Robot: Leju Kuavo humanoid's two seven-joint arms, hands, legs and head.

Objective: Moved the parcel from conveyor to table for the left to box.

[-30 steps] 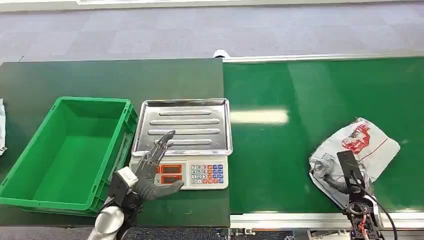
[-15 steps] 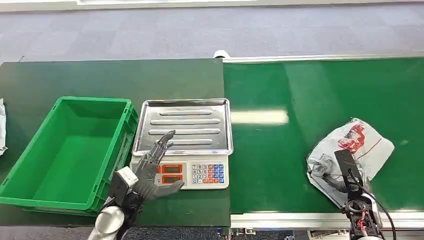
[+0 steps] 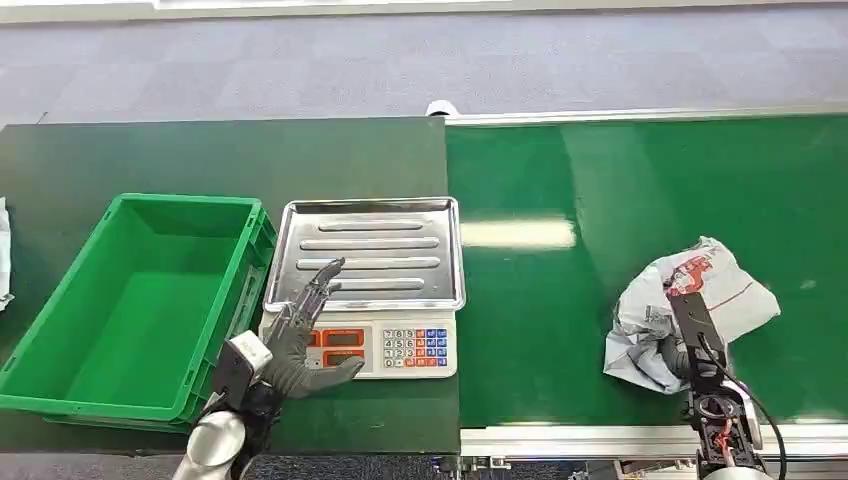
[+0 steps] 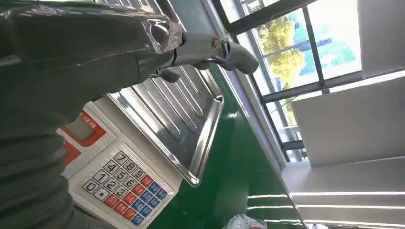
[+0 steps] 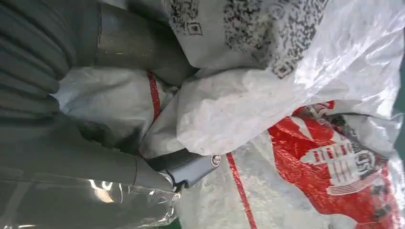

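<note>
Low at the right of the frame: right hand (image 3: 692,352) clenched into the crumpled white parcel (image 3: 690,305), fingers (image 5: 191,169) dug among its folds. Parcel on the green conveyor (image 3: 620,200), perhaps partly raised, hard to tell. Lower left: left hand (image 3: 300,335) released, fingers spread over the scale (image 3: 385,345), beside the green box (image 3: 60,330) on the table (image 3: 200,150).

This looks like a parcel sorting room: a long green conveyor belt (image 3: 650,230), a weighing scale (image 3: 365,290) and a green box (image 3: 60,395) on a desk (image 3: 200,150).
</note>
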